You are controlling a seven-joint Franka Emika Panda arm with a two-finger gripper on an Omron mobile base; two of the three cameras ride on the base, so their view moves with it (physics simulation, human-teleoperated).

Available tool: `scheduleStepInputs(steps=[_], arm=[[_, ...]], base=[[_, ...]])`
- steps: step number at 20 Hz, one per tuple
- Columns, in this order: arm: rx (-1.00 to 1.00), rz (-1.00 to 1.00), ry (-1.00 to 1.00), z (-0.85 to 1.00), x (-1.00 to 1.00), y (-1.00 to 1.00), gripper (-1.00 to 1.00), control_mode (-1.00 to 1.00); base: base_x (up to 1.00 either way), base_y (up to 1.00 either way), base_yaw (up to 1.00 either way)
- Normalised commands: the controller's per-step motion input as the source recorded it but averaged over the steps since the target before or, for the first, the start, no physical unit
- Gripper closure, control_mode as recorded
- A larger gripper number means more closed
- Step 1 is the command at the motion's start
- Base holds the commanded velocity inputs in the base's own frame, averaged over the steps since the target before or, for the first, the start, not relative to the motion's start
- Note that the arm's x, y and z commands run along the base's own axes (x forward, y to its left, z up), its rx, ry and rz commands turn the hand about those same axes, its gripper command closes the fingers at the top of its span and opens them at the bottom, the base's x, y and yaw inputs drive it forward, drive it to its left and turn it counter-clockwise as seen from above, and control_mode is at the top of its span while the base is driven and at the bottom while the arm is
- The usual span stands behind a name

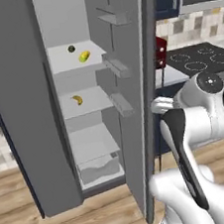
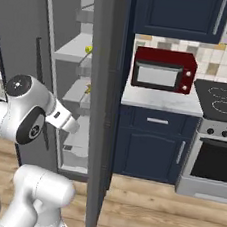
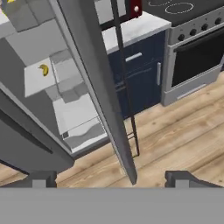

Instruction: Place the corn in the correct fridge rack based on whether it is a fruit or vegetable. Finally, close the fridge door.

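Item, corn [image 1: 84, 56]: small yellow cob with a green tip, lying on the upper fridge shelf [image 1: 63, 65], upper centre of the left base view. A small dark-green round item [image 1: 71, 49] sits just behind it on the same shelf, apart from it.

Item, banana [image 1: 77, 99]: yellow, curved, on the middle shelf [image 1: 93, 102] one level below the corn; it appears again at the upper left of my hand view.

Item, clear drawer [image 1: 99, 168]: at the bottom of the fridge compartment, lower centre of the left base view.

Item, fridge door [image 1: 138, 105]: matte grey, standing open, its edge turned toward me, with three small racks on its inner face. Its slim dark handle [image 3: 124, 83] runs down the middle of my hand view.

Item, my jaws [image 3: 111, 180]: released, spread wide, nothing between them; the two dark tips stand at the lower left and lower right of my hand view, on either side of the door's lower corner, over the wooden floor [image 3: 175, 131].

Item, surroundings: red microwave [image 2: 163, 70] on the pale counter [image 2: 157, 101], right of centre in the right base view; navy cabinets [image 2: 152, 140] beneath; stove with oven [image 2: 216, 153] at the right edge.
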Motion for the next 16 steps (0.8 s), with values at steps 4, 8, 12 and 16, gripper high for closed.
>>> scheduleStepInputs(steps=[4,8,12,16], arm=[[0.0,0.0,0.0,0.0,0.0,0.0,-1.0,1.0],[0.0,0.0,0.0,0.0,0.0,0.0,-1.0,1.0],[0.0,0.0,0.0,0.0,0.0,0.0,-1.0,1.0],[0.0,0.0,0.0,0.0,0.0,0.0,-1.0,1.0]], base=[[-0.17,-1.0,0.09],[0.6,-0.89,0.3],[0.8,-0.74,0.47],[0.58,-0.77,0.5]])
